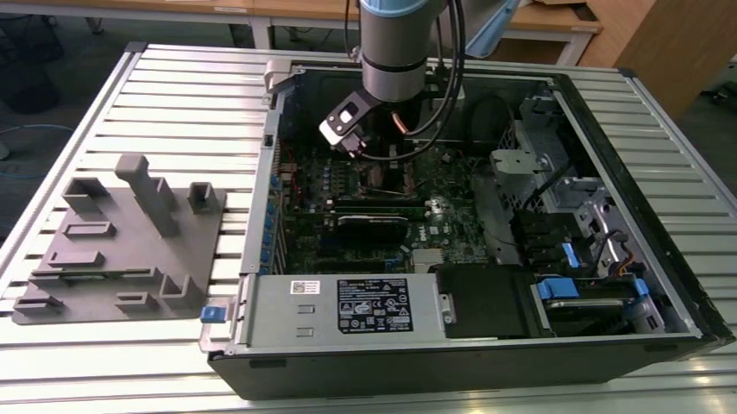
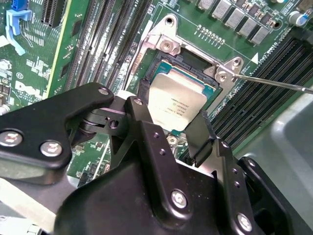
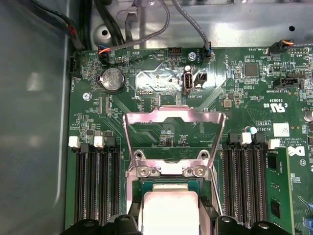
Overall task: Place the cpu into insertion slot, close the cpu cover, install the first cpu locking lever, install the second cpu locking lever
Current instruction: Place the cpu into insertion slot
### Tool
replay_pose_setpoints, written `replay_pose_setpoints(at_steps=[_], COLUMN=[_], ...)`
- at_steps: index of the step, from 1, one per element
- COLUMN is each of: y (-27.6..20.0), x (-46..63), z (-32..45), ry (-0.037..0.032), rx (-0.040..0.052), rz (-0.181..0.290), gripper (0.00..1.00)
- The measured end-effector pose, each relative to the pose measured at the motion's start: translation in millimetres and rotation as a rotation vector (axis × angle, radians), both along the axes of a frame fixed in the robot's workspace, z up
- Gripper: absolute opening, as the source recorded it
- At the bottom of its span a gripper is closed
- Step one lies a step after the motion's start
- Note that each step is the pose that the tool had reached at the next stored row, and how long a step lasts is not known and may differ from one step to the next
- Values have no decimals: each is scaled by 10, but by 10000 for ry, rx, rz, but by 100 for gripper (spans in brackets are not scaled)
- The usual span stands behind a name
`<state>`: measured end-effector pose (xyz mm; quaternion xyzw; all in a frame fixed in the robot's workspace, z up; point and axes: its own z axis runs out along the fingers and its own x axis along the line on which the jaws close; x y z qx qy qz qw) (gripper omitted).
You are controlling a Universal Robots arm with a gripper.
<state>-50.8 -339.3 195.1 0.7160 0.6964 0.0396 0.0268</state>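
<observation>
The cpu (image 2: 175, 102), a pale metal-topped square, lies level in the insertion slot (image 2: 161, 67) on the green board. My gripper (image 2: 166, 116) stands over it, and its black fingers (image 2: 142, 127) press against two opposite edges of the chip. In the first wrist view the cpu (image 3: 168, 211) shows between the same fingers, with the slot's rim (image 3: 168, 183) just beyond it. The cpu cover (image 3: 173, 117), a silver frame, stands swung open on its hinge. A thin lever rod (image 2: 274, 83) sticks out beside the socket. In the exterior view the gripper (image 1: 366, 157) reaches into the open case above the socket (image 1: 392, 177).
Long black memory slots (image 3: 95, 186) flank the socket on both sides. Cables (image 3: 146, 29) hang along the case wall. A power supply (image 1: 368, 306) and blue-tabbed drive bay (image 1: 576, 289) fill the case's near side. A grey fixture plate (image 1: 116, 250) lies at the exterior view's left.
</observation>
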Motion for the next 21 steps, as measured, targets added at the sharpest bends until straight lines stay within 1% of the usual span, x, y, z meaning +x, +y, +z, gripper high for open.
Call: replay_pose_setpoints(at_steps=[10,21], y=[-1,0], x=[-25,-26], z=[-25,-36], ry=[-51,-56], rx=[-12,-11], rz=[1,1], gripper=[54,54])
